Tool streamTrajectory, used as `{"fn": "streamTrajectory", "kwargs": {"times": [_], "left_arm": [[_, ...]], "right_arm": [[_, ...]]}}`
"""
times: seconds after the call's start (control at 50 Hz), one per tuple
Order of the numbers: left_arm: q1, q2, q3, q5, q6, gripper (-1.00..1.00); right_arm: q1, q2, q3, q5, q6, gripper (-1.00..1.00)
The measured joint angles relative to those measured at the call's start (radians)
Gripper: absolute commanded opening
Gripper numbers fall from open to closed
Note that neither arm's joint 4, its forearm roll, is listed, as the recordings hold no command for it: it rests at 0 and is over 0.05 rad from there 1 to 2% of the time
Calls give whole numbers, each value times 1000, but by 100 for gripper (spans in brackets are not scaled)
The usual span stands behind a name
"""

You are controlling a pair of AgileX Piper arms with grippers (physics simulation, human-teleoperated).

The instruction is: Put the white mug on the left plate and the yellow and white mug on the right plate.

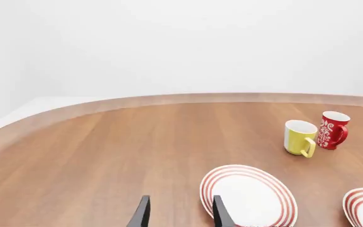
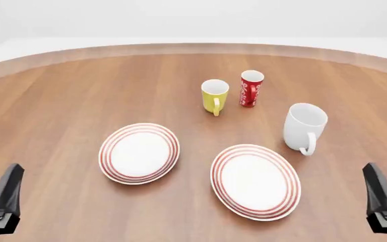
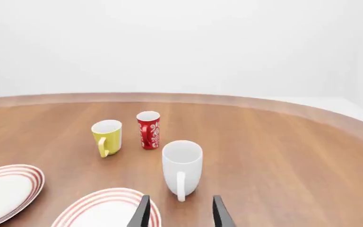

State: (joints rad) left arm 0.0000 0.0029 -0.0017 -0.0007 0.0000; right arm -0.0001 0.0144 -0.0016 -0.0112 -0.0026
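White mug: plain glossy all-white mug (image 2: 305,126) with loop handle, upright on the round wooden table (image 2: 72,96), just beyond the right red-ringed white plate (image 2: 255,181), handle toward the arms.
Yellow mug: small yellow and white mug (image 2: 214,96), upright, farther back, beside a slim red cup (image 2: 251,88).
Left plate: red-ringed white plate (image 2: 139,153), bare.
Right gripper (image 3: 179,213): fingers parted, holding nothing; white mug lies straight ahead of it.
Left gripper (image 1: 180,213): fingers parted, holding nothing.
Key relation: white mug sits nearer the right arm, yet belongs on the left plate.
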Motion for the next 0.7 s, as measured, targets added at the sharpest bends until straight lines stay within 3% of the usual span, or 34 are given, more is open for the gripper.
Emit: {"fn": "streamTrajectory", "kwargs": {"times": [0.36,0.7], "left_arm": [[0,4,-2,-1,0,100],[0,4,-3,-1,0,100]], "right_arm": [[-9,83,-2,-58,-35,100],[-13,324,-13,-272,-58,100]]}}
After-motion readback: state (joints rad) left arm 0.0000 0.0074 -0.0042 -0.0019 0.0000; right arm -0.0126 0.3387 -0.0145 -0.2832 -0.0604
